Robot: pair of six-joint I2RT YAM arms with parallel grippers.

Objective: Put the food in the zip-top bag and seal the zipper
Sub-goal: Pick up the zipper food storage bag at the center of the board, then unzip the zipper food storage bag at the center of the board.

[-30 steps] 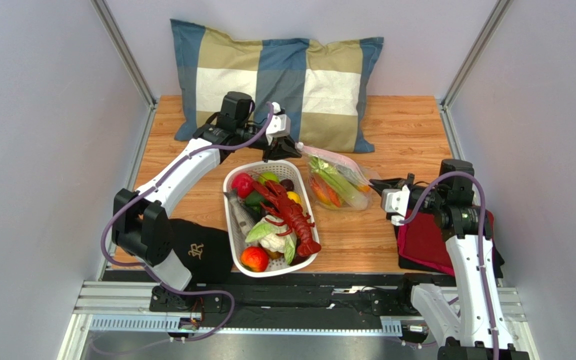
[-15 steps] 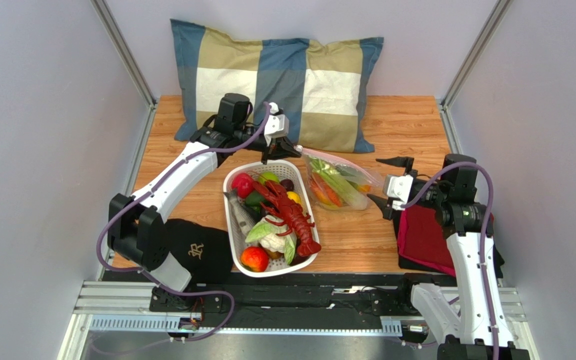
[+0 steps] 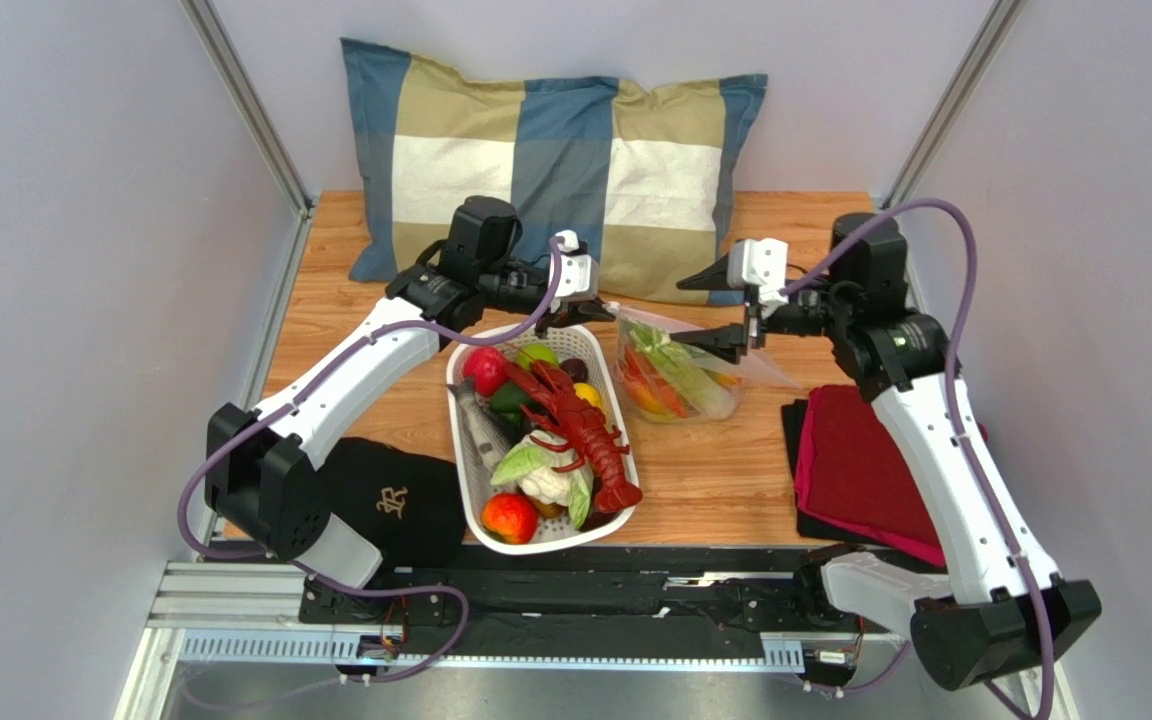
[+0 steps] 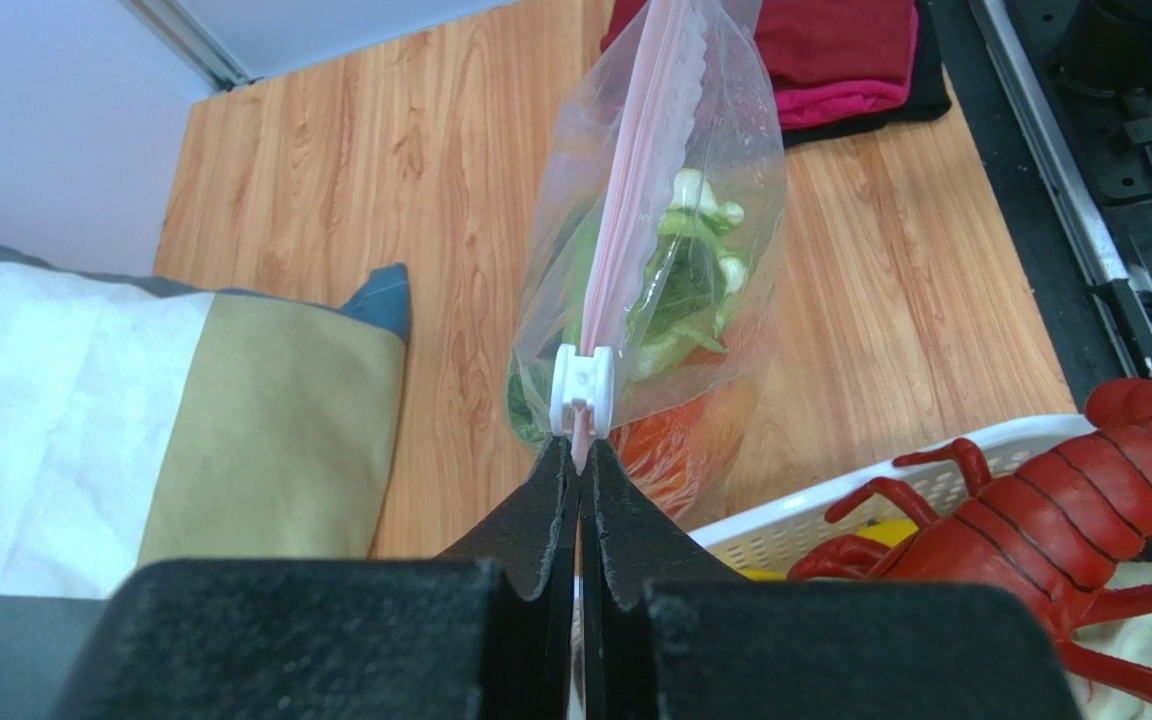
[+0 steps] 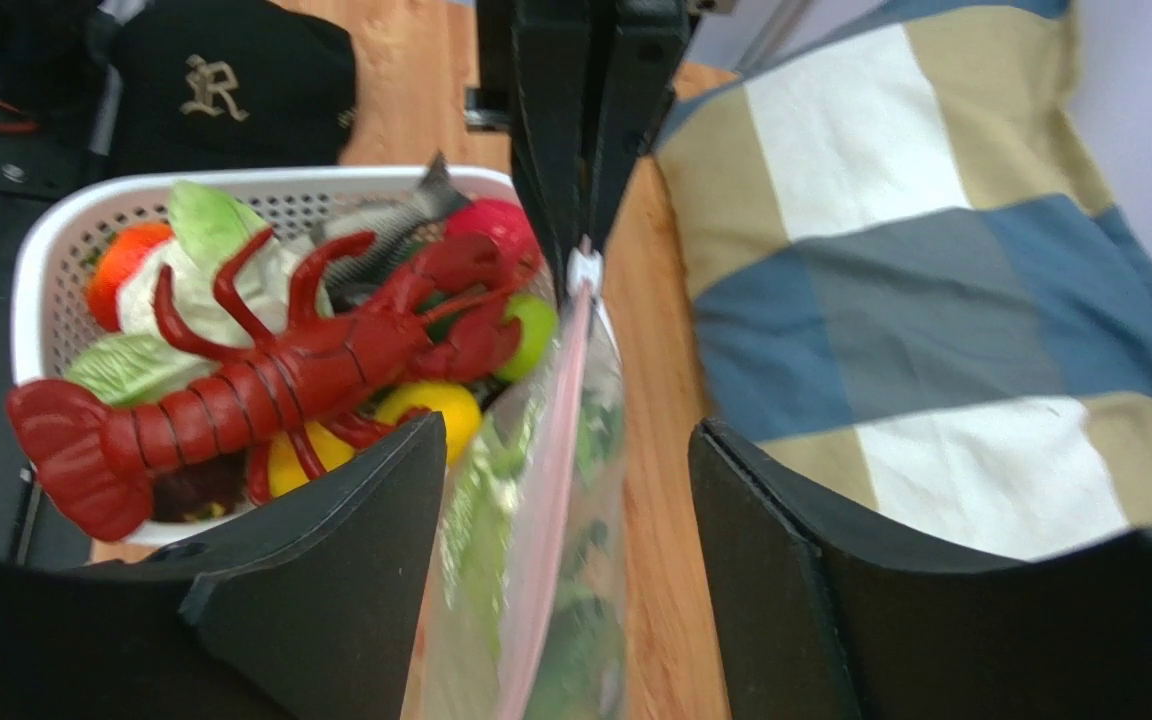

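— On the tabletop (image 3: 702, 480), just right of the white basket (image 3: 461, 435), where exactly is the zip-top bag (image 3: 672, 371)?

— It sits there between the two arms. Its mouth edge is raised and its filled part seems to rest on the wood. The food (image 4: 683, 252) shows through the clear plastic: a green-and-white stalk with something orange beneath it.

— And the zipper (image 4: 636, 180)?

— It is a thin pink strip along the bag's top edge. Its white slider (image 4: 584, 384) sits at the end nearest the left arm. Whether the strip is pressed closed along its whole length, I cannot tell.

— What holds the bag up?

— The left end effector (image 4: 581, 458) is pinched tight on the zipper's end, just beside the slider. That probably anchors the floppy bag and keeps the strip taut. The right end effector (image 5: 567, 438) is spread wide with one finger on either side of the strip, touching nothing I can see. It looks poised to close on it.

— What lies around it?

— The basket holds a red toy lobster (image 3: 585, 423) and more produce. A checked pillow (image 3: 567, 150) lies behind, and a dark red cloth (image 3: 868, 473) is at the right.
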